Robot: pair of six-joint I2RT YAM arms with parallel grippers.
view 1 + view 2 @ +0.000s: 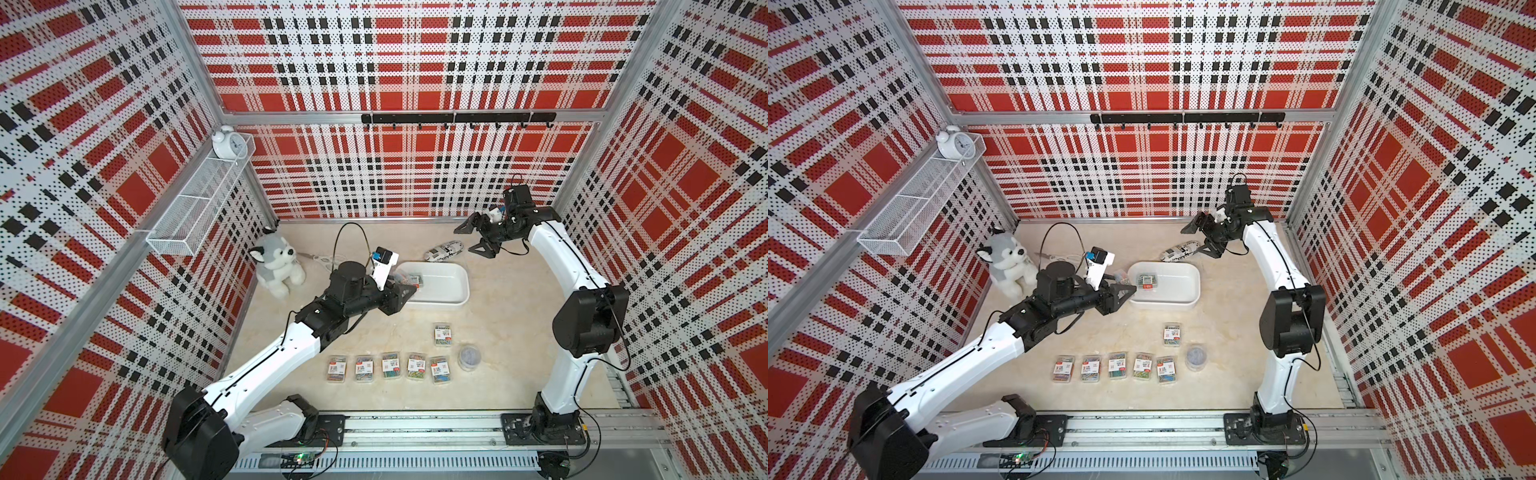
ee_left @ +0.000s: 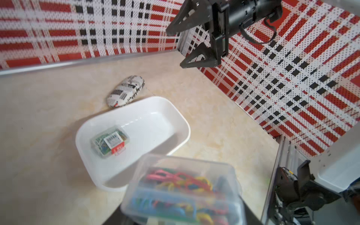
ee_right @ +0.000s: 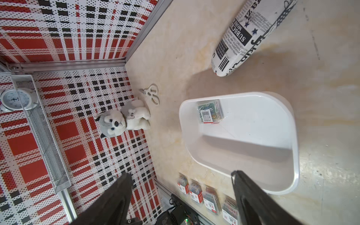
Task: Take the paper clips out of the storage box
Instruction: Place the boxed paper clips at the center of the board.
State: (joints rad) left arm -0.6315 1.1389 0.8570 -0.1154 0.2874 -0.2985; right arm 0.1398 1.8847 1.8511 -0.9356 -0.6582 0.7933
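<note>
Rao: Clear rectangular plastic case of multicoloured clips [image 2: 181,191] sits closest to the left wrist lens. It is clamped in the left gripper [image 1: 402,284], jaws narrow against its sides. In both top views it is held above the table, just at the 9 o'clock end of the white rounded plastic storage box [image 1: 457,299].

Lin: Noted. Box contents?

Rao: One labelled clear case [image 1: 1147,280], flat on the box floor toward the 9 o'clock end.

Lin: And on the beige marble-pattern tabletop [image 1: 519,332]?

Rao: Row of five clear cases [image 1: 390,365] at 6 o'clock of the box, well apart from it, white-and-red labels up. Sixth clear case [image 1: 443,334] at 12 o'clock of the row's 3 o'clock end. Round clear tub [image 1: 469,357] near that same end, at its 3 o'clock.

Lin: Right side?

Rao: The right gripper [image 1: 463,240] hangs raised at 1 o'clock of the box, jaws wide, holding nothing. The black-and-white printed pouch [image 1: 444,251] lies at 12 o'clock of the box, just beside it.
</note>
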